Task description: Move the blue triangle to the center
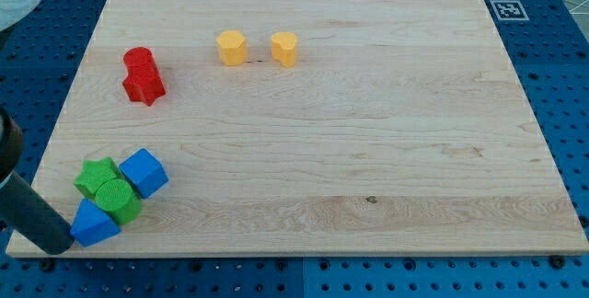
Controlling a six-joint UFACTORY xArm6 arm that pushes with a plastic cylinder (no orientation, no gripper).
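The blue triangle (93, 223) lies at the board's bottom left corner, touching a green cylinder (117, 199). A green star (96, 177) and a blue cube (144, 172) sit tight against that cylinder, above and to its right. My rod comes in from the view's left edge, and my tip (57, 243) rests just left of the blue triangle, at or very near its lower left side.
A red cylinder (138, 60) and a red star (144, 85) sit together at the upper left. A yellow hexagonal block and a yellow heart stand near the top middle. The wooden board (368, 151) lies on a blue pegboard; a marker tag (506, 9) is at top right.
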